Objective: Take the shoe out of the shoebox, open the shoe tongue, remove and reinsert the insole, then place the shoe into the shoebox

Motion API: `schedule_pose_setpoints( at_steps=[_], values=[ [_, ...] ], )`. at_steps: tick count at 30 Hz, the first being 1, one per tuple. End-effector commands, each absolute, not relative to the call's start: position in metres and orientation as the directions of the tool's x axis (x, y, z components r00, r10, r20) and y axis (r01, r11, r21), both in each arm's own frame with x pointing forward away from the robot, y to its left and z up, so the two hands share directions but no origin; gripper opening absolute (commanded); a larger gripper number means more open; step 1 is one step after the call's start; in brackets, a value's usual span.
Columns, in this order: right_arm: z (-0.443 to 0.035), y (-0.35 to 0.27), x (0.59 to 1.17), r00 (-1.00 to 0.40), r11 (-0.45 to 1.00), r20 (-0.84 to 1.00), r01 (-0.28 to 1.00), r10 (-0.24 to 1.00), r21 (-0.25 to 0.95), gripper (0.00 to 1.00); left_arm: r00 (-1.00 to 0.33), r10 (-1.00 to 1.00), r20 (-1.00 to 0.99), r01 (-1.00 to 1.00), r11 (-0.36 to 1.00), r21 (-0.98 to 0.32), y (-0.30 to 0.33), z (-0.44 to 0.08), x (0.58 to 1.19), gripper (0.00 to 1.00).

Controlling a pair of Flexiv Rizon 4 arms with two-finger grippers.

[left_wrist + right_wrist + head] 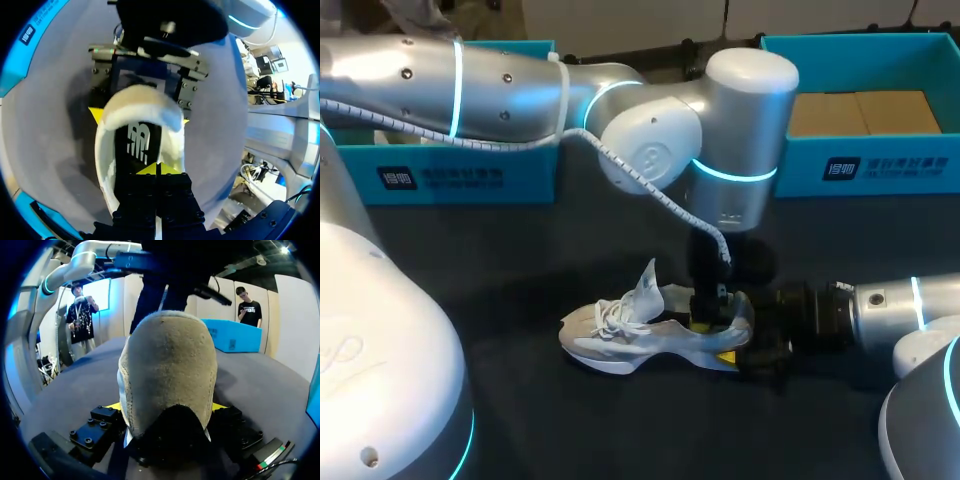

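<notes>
A grey-and-white shoe (620,335) lies on the dark table, toe to the left, with its tongue (648,285) pulled up. My right gripper (735,345) holds the suede heel (167,365) from behind, a yellow tip pressed on each side, so it is held open by the shoe. My left gripper (708,318) comes down from above into the shoe's opening. In the left wrist view its fingers (157,169) are shut, tips together above the black insole (137,142) inside the white collar (102,155). They do not pinch the insole.
A blue shoebox (865,165) with brown cardboard inside stands at the back right. A second blue box (450,175) stands at the back left, partly under my left arm. Bare dark table lies in front of the shoe.
</notes>
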State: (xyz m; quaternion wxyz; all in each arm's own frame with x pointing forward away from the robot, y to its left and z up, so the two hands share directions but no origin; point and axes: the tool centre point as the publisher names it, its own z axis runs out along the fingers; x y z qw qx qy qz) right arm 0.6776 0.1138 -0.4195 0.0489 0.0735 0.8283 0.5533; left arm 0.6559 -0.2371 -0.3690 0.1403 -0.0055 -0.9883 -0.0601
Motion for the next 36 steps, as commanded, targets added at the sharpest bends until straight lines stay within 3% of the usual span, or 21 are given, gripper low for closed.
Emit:
schedule_pose_setpoints(
  at_steps=[1,19,20,21,22,36],
  values=[
    [-0.420,0.115,0.678,-0.984,0.379,0.000,0.068,0.176,0.923,0.00,-0.955,-0.021,0.297,0.018,0.992,0.127,-0.230,-0.381,0.659,0.00],
    [-0.420,0.115,0.678,-0.984,0.379,0.000,0.068,0.176,0.923,0.00,-0.962,-0.001,0.274,0.036,0.991,0.129,-0.204,-0.393,0.642,0.00],
    [-0.420,0.115,0.678,-0.984,0.379,0.000,0.068,0.176,0.923,0.00,-0.965,-0.007,0.263,0.028,0.991,0.129,-0.203,-0.394,0.643,0.17],
    [-0.420,0.115,0.678,-0.984,0.379,0.000,0.068,0.176,0.923,0.00,-0.965,-0.007,0.263,0.028,0.991,0.129,-0.203,-0.394,0.643,0.17],
    [-0.420,0.115,0.678,-0.984,0.379,0.000,0.068,0.176,0.923,0.00,-0.966,-0.008,0.260,0.027,0.991,0.129,-0.204,-0.397,0.644,0.38],
    [-0.420,0.115,0.678,-0.984,0.379,0.000,0.068,0.176,0.923,0.00,-0.994,-0.014,0.109,-0.005,0.996,0.085,-0.211,-0.420,0.651,0.42]
  ],
)
